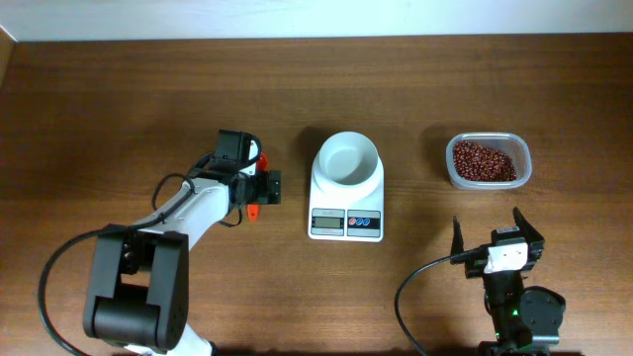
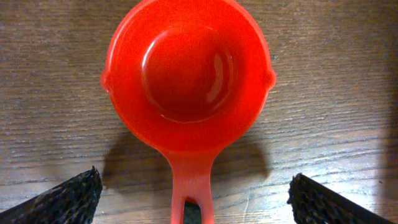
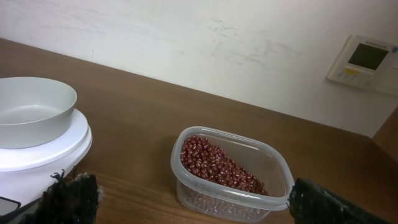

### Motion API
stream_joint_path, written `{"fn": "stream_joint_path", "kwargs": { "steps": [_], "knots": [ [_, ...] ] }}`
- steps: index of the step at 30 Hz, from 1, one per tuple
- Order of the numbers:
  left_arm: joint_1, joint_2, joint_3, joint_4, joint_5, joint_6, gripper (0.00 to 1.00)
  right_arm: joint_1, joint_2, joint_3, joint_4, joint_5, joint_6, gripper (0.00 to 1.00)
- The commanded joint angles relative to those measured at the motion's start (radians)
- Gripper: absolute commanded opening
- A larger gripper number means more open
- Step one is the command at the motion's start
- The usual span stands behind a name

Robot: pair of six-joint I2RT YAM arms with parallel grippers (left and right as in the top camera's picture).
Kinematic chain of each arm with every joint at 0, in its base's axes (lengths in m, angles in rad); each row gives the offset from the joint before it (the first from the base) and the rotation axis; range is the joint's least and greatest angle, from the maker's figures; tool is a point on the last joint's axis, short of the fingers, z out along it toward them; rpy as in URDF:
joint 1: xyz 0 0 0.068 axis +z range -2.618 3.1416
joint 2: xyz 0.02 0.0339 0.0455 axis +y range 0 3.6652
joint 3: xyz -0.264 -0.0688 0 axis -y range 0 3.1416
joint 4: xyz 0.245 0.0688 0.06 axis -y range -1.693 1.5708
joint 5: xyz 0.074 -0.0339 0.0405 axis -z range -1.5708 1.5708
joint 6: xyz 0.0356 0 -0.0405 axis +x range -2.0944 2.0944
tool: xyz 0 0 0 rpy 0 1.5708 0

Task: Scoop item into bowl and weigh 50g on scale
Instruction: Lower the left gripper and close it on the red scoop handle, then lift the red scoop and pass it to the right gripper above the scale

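Observation:
The empty white bowl [image 1: 347,159] sits on the white scale [image 1: 346,198], also in the right wrist view [image 3: 31,112]. The red beans [image 1: 483,160] lie in a clear plastic tub [image 1: 521,156] to the right of the scale, also in the right wrist view [image 3: 214,163]. A red scoop [image 2: 186,74] lies empty on the table left of the scale; only a bit of it shows in the overhead view [image 1: 253,210]. My left gripper [image 2: 193,199] is open, its fingers on either side of the scoop's handle, apart from it. My right gripper [image 1: 497,229] is open and empty, in front of the tub.
The wooden table [image 1: 119,99] runs back to a white wall [image 3: 186,37]. A wall control panel [image 3: 364,60] hangs at the far right. Black cables [image 1: 415,297] trail from both arms over the table's front.

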Motion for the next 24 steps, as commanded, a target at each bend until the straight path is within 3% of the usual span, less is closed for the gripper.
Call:
{"fn": "stream_joint_path", "kwargs": {
  "steps": [1,4,7,16,24],
  "knots": [
    [-0.002,0.007,-0.010,0.005,-0.014,0.001,0.96,0.005,-0.004,-0.005,-0.007,0.006,0.007,0.99],
    [-0.002,0.007,-0.010,0.004,-0.014,0.001,0.78,0.005,-0.004,-0.005,-0.007,0.006,0.007,0.99],
    [-0.002,0.007,-0.013,0.005,-0.014,0.001,0.69,0.005,-0.004,-0.005,-0.007,0.006,0.007,0.99],
    [-0.002,0.092,-0.016,0.066,-0.014,0.001,0.64,0.005,-0.004,-0.005,-0.007,0.006,0.007,0.99],
    [-0.002,0.095,-0.016,0.097,-0.014,0.001,0.43,0.005,-0.004,-0.005,-0.007,0.006,0.007,0.99]
  ]
}}
